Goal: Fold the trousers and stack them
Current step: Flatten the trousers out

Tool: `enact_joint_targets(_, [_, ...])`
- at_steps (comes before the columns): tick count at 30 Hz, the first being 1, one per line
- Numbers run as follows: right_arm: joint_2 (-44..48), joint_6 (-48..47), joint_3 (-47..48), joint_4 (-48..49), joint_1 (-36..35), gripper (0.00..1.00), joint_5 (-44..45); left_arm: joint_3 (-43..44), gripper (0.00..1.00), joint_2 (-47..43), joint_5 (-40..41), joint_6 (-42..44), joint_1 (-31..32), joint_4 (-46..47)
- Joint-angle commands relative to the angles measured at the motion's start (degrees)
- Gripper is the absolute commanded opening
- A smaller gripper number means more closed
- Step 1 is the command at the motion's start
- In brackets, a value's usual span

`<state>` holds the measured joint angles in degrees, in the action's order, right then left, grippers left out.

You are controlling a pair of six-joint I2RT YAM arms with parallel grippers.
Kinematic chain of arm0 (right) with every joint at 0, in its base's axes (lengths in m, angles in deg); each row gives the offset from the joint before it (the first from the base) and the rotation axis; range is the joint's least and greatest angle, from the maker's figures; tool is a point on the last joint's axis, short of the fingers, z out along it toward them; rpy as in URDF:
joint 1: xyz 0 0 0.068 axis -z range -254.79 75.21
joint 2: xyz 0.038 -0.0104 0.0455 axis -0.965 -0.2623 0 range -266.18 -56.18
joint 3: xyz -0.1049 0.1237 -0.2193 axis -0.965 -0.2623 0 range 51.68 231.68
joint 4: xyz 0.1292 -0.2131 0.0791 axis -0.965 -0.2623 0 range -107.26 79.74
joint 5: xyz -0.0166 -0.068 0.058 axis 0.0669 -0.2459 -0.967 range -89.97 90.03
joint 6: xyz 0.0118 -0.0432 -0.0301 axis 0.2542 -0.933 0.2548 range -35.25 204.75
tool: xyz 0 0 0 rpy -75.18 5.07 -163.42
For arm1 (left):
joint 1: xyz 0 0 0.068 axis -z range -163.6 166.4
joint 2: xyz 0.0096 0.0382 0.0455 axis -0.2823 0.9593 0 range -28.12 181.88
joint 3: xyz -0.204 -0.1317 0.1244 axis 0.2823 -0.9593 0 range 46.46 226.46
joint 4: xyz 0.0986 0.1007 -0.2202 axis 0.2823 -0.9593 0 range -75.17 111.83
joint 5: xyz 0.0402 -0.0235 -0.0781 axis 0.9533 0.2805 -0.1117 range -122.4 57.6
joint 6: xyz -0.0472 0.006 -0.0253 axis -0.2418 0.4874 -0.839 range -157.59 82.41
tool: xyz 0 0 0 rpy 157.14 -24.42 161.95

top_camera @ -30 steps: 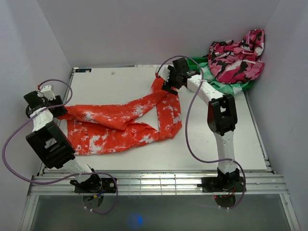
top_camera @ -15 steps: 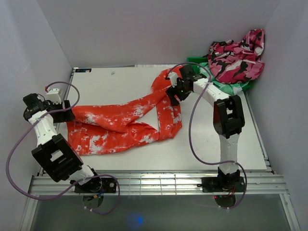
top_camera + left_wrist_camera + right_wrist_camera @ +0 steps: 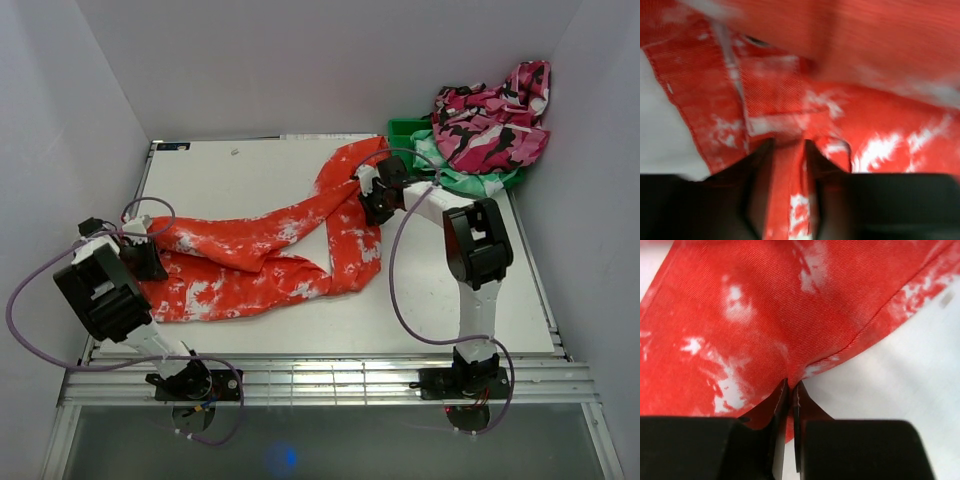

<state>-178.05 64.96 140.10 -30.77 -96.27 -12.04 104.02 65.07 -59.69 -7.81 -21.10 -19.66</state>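
Note:
The red-orange, white-speckled trousers (image 3: pixel 250 250) lie spread across the table, one leg running up toward the back right and folded back on itself. At their left end, my left gripper (image 3: pixel 150 258) is low on the cloth; in the left wrist view trousers (image 3: pixel 850 100) cloth lies between its closing fingers (image 3: pixel 788 150). My right gripper (image 3: pixel 375 205) is on the right leg's edge. In the right wrist view it (image 3: pixel 791 385) is shut tight on the hem of the trousers (image 3: pixel 765 315), with bare table to the right.
A pink, black and white camouflage garment (image 3: pixel 490 120) is heaped at the back right on a mint-green and white garment (image 3: pixel 470 180) beside a green bin (image 3: pixel 405 128). White walls close in the table on the left, back and right.
The left gripper came down onto the trousers' left end and is closing on the cloth. The right gripper moved nearer along the right leg and shut on its edge.

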Motion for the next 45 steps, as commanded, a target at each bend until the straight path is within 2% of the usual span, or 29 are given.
enact_joint_targets(1, [7.58,-0.95,-11.21,-5.76,1.52,0.08,-3.12,4.57,0.34,6.64,3.64,-4.46,0.05,5.1])
enact_joint_targets(3, [14.85,-2.61,-15.28,-8.91,3.36,0.08,-4.7,7.46,0.22,9.37,4.52,-7.01,0.05,6.07])
enact_joint_targets(4, [17.16,-3.4,-17.21,-9.97,3.98,0.08,-5.15,8.44,0.11,11.82,5.39,-8.06,0.05,6.25])
enact_joint_targets(6, [23.82,-4.9,-22.75,-11.73,6.52,0.08,-4.8,10.11,0.02,13.94,5.93,-10.17,0.05,6.17])
enact_joint_targets(11, [34.82,-12.27,-33.99,-19.38,14.68,0.08,-2.43,12.4,0.0,16.76,6.37,-12.73,0.14,6.08])
enact_joint_targets(13, [37.04,-16.13,-35.68,-22.19,16.46,0.08,-2.95,12.4,0.0,16.76,5.67,-12.82,0.05,5.38])
enact_joint_targets(14, [37.83,-19.9,-35.95,-25.86,16.9,0.19,-3.13,12.75,0.0,16.68,3.67,-12.38,0.05,4.76])
enact_joint_targets(15, [39.23,-21.59,-35.78,-27.72,17.25,0.58,-3.65,13.1,0.06,16.42,2.08,-11.86,0.05,3.71])
enact_joint_targets(17, [40.64,-25.19,-32.63,-31.32,18.3,0.89,-5.67,13.54,0.2,15.36,-3.0,-8.79,0.05,0.46])
enact_joint_targets(18, [41.44,-26.25,-30.96,-31.69,18.48,0.98,-6.11,13.54,0.37,13.62,-4.34,-7.56,0.05,-1.2])
enact_joint_targets(22, [38.99,-31.79,-19.03,-32.31,18.75,0.98,-7.43,14.51,0.66,9.57,-7.78,-2.55,0.05,-4.73])
enact_joint_targets(24, [34.78,-36.16,-15.75,-32.74,18.75,1.0,-7.09,16.08,0.74,8.42,-8.74,-1.05,0.05,-7.35])
enact_joint_targets(26, [30.4,-40.3,-13.02,-33.01,18.92,0.95,-6.12,16.79,0.76,6.84,-9.62,0.97,0.14,-8.95])
enact_joint_targets(28, [27.4,-46.88,-12.75,-31.97,18.92,0.94,-4.11,17.23,0.77,5.78,-10.41,1.77,0.05,-10.36])
enact_joint_targets(29, [24.07,-48.74,-11.62,-32.22,19.27,0.94,-4.1,17.41,0.81,5.08,-10.5,1.42,0.05,-10.71])
enact_joint_targets(32, [17.83,-55.69,-8.02,-32.84,20.15,0.94,-4.89,19.43,0.82,5.07,-12.7,1.33,0.14,-14.39])
enact_joint_targets(37, [9.38,-60.1,0.68,-32.4,20.68,0.94,-6.46,19.7,0.82,2.62,-14.37,0.98,0.05,-17.21])
enact_joint_targets(39, [5.51,-61.59,4.8,-32.57,23.05,0.94,-7.69,18.56,0.82,1.22,-14.55,1.16,0.05,-17.3])
enact_joint_targets(42, [1.55,-63.35,6.76,-33.27,23.67,0.92,-7.96,17.68,0.82,0.68,-14.2,1.16,0.06,-17.39])
enact_joint_targets(44, [0.06,-64.75,5.63,-33.71,23.67,0.86,-6.56,17.85,0.82,0.68,-13.93,1.16,0.05,-17.57])
enact_joint_targets(45, [-0.3,-65.28,4.84,-34.5,23.67,0.74,-5.95,18.11,0.82,0.77,-13.76,1.24,0.05,-17.74])
